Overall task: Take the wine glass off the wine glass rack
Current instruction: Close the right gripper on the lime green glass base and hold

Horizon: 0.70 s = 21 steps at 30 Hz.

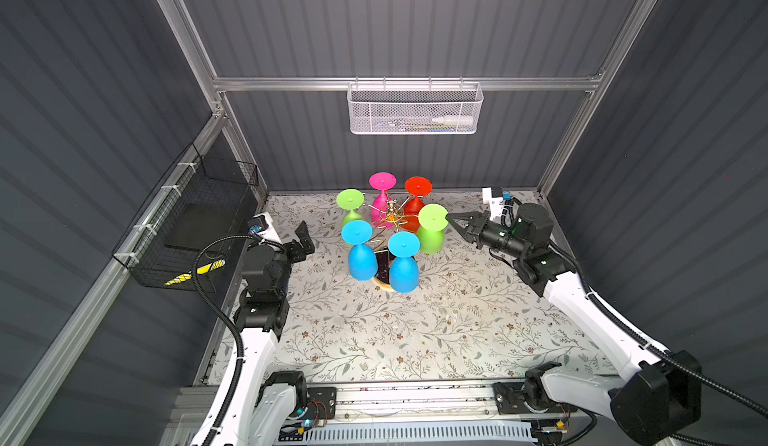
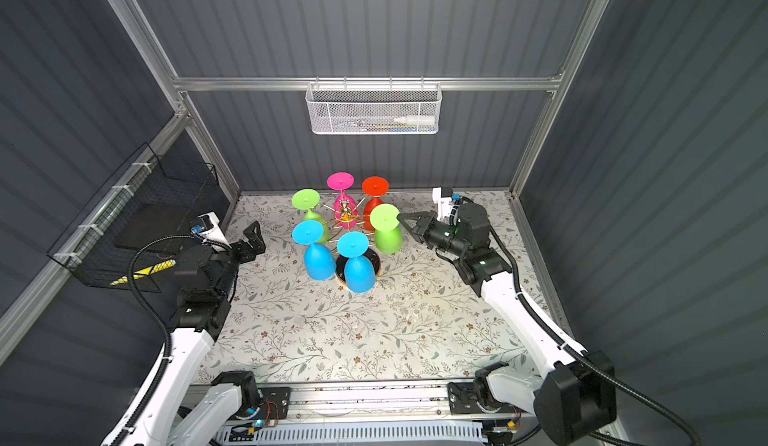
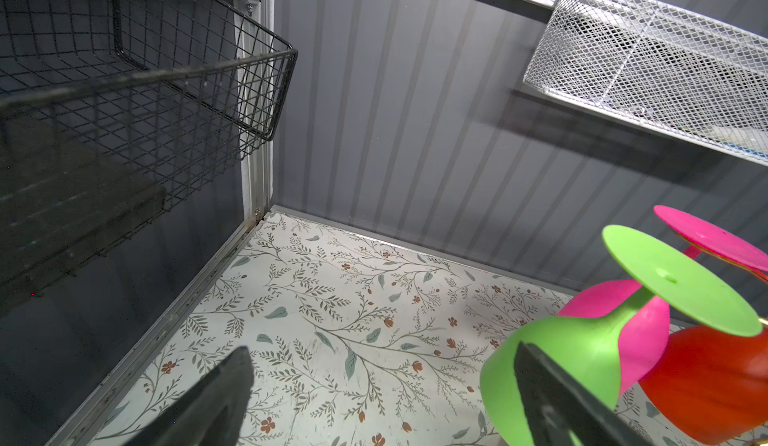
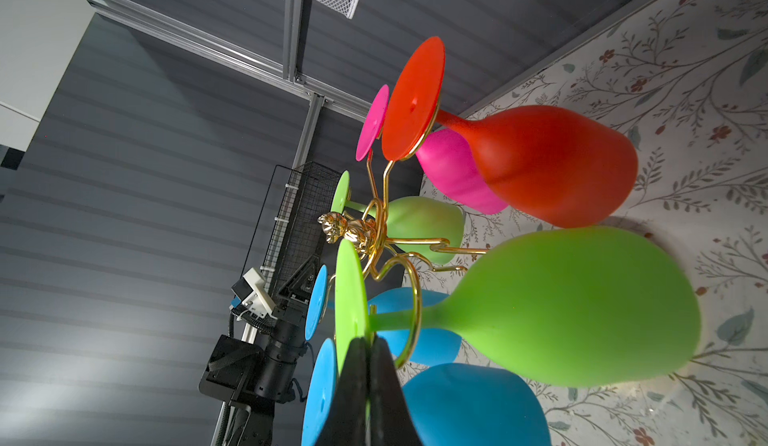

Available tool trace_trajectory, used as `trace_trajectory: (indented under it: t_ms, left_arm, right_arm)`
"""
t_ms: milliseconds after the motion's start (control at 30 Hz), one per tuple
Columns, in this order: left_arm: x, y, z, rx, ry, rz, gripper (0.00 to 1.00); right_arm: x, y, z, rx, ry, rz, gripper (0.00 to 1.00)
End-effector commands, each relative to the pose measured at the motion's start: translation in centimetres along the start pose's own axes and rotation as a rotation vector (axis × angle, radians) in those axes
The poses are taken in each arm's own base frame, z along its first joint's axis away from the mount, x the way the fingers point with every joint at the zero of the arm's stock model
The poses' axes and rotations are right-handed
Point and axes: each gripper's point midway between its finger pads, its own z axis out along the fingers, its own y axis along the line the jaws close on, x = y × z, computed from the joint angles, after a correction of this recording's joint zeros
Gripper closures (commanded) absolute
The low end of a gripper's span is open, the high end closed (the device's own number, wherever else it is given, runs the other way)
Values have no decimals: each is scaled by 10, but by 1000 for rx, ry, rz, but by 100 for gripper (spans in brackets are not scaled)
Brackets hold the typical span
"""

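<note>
The green wine glass (image 4: pixel 573 307) is clamped by its foot in the closed right gripper (image 4: pixel 368 342) but not yet lifted off the wine glass rack (image 4: pixel 353 232).

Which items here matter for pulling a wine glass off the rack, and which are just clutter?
In play: wine glass rack; green glass nearest the right arm, foot pinched by the shut right gripper.
Idle: left gripper, open; white mesh basket; black wire basket; other five glasses on the rack.
</note>
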Motion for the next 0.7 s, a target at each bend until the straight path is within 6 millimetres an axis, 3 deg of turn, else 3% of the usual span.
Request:
trace_trajectory:
  t_ms: [0,667]
  left_arm:
    - [2,-4,-1,23,7,-11,0]
    - [3,-4,-1,22,10,-16,0]
  right_arm:
    - [-7,33,-5,-78,-29,-45,100]
    - [-8,35,24,-71,-45,-34,100]
